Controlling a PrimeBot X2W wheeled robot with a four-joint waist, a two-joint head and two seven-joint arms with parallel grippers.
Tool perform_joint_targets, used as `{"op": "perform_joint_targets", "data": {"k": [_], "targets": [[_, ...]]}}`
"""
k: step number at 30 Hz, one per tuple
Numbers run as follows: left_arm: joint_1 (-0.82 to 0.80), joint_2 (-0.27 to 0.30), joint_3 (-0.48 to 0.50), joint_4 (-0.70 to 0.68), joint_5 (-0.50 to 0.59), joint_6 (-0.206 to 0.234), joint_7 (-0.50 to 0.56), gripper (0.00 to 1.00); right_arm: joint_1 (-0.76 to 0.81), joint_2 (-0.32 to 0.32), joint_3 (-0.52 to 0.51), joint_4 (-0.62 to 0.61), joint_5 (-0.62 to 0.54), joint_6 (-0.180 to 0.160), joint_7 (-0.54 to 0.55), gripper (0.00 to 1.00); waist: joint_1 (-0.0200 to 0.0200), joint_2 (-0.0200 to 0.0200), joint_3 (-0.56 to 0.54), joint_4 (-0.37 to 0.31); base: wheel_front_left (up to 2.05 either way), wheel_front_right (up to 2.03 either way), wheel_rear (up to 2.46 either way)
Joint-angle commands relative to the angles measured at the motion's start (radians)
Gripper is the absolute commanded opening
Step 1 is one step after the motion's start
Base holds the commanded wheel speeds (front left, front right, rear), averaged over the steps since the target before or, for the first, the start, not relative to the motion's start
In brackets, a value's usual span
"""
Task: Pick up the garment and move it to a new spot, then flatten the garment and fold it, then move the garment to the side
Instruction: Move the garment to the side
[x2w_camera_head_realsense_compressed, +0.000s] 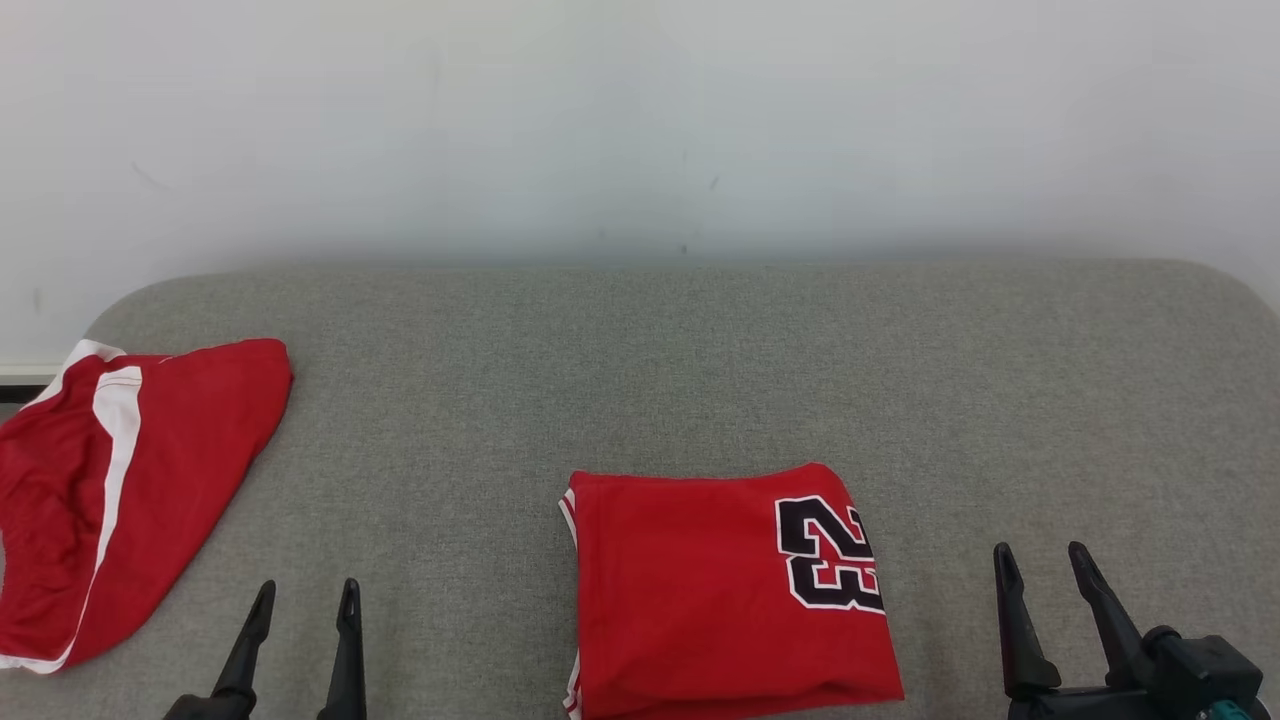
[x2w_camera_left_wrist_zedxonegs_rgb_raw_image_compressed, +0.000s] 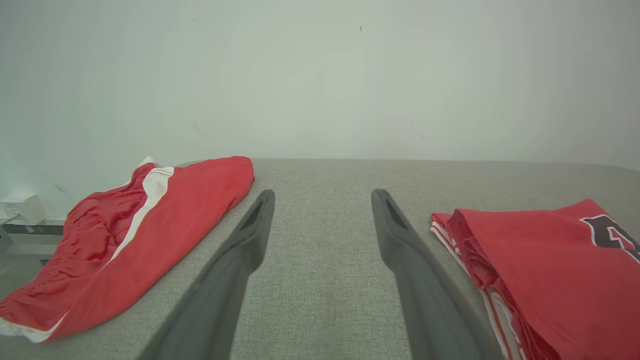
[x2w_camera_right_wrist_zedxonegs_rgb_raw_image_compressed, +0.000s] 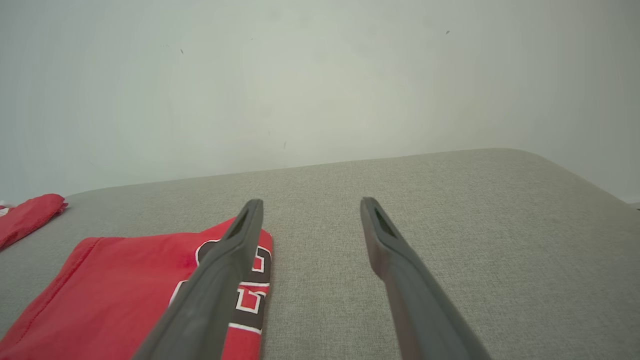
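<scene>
We've got the grey woven worktop (x2w_camera_head_realsense_compressed: 640, 340), padded-looking with rounded corners. Lower centre of the head view, the red jersey (x2w_camera_head_realsense_compressed: 700, 590) lies folded into a soft block, black 23 on top. Folding looks done, so shifting it aside is in hand. Red white-striped shorts (x2w_camera_head_realsense_compressed: 130, 480) lie rumpled at left. The left jaws and right jaws gape empty. Next the right jaws alone need a grip on the jersey's right edge.

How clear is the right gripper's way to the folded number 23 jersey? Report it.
Likely yes: the right gripper stands open just right of the folded jersey, with bare grey padded surface between them and nothing lying in the way.
</scene>
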Motion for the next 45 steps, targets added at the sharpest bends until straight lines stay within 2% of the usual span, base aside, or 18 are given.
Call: {"op": "perform_joint_targets", "data": {"k": [1,15,22,29,45], "targets": [[0.003,0.005,-0.002,0.003,0.006,-0.002,-0.003,1.00,0.011,0.001,-0.002,-0.004,-0.003,-0.003,0.001,1.00,-0.0001,0.0000,0.001,0.000,0.00,0.00,0.00],[-0.005,0.009,-0.016,0.011,0.001,-0.006,-0.003,1.00,0.005,-0.003,0.018,0.001,-0.001,-0.003,0.020,1.00,-0.0001,0.0000,0.005,0.013,0.00,0.00,0.00],[-0.018,-0.006,-0.029,0.008,0.013,-0.006,-0.003,1.00,-0.063,-0.024,0.059,0.064,-0.011,-0.003,0.062,1.00,-0.0001,0.0000,0.027,0.048,0.00,0.00,0.00],[-0.048,-0.012,-0.038,0.025,0.011,-0.006,-0.003,1.00,-0.146,-0.032,0.085,0.177,-0.013,-0.003,0.085,1.00,-0.0001,0.0000,0.059,0.093,0.00,0.00,0.00],[-0.107,-0.021,-0.060,0.049,-0.003,-0.007,-0.003,1.00,-0.340,-0.004,0.141,0.600,0.010,-0.003,0.063,1.00,-0.0001,0.0000,0.114,0.145,0.00,0.00,0.00]]}}
